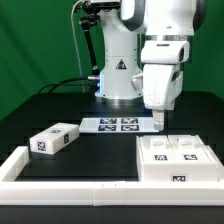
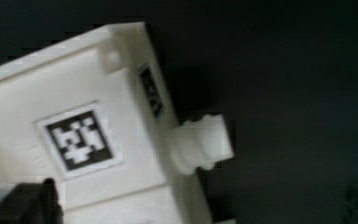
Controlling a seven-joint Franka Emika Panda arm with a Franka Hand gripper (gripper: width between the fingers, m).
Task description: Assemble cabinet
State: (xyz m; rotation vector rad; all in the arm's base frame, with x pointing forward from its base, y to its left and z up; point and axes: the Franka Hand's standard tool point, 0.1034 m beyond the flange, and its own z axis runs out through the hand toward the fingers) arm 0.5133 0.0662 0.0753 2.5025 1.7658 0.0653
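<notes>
The cabinet's big square shell (image 1: pixel 176 160) lies at the exterior view's right, with tags on its top and front. A smaller white box part (image 1: pixel 52 141) with tags lies at the left. My gripper (image 1: pixel 158 124) hangs just above the shell's far left corner. In the wrist view the shell (image 2: pixel 87 120) fills the left half of the frame, with a tag (image 2: pixel 78 136) and a round peg (image 2: pixel 204 146) on its side. My gripper (image 2: pixel 194 210) is open, its dark fingers (image 2: pixel 25 204) standing wide apart on either side of the shell's edge, holding nothing.
The marker board (image 1: pixel 112 124) lies flat in front of the robot base (image 1: pixel 118 80). A low white border frame (image 1: pixel 70 185) runs along the table's front and left. The table top is black.
</notes>
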